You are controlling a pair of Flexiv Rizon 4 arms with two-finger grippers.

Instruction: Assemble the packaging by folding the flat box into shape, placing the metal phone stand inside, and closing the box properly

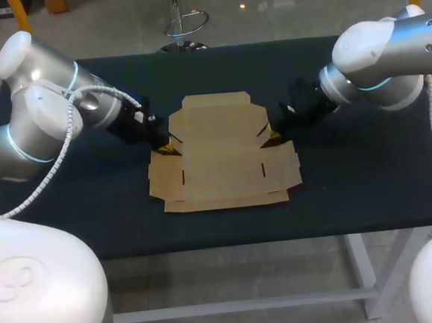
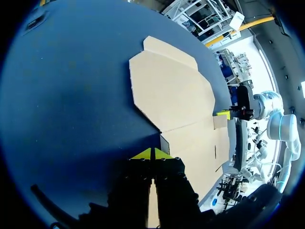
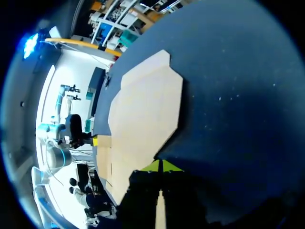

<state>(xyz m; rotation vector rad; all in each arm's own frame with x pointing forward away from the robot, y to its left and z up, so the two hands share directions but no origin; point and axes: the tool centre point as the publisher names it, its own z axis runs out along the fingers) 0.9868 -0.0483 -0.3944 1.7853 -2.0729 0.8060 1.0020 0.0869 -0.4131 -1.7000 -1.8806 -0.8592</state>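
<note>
Head view: flat box (image 1: 222,150) lying open on the dark surface (image 1: 353,188).
Left fingers (image 2: 144,155) and right fingers (image 3: 150,167) each pressed together at its side notches.

1 flat cardboard box (image 1: 222,150), 2 grippers, i.e. L gripper (image 1: 172,145) & R gripper (image 1: 272,134), 1 table (image 1: 368,187).

Tan box (image 1: 222,150); dark blue table (image 1: 368,187); fingers (image 2: 143,155) yellow-tipped.
</note>
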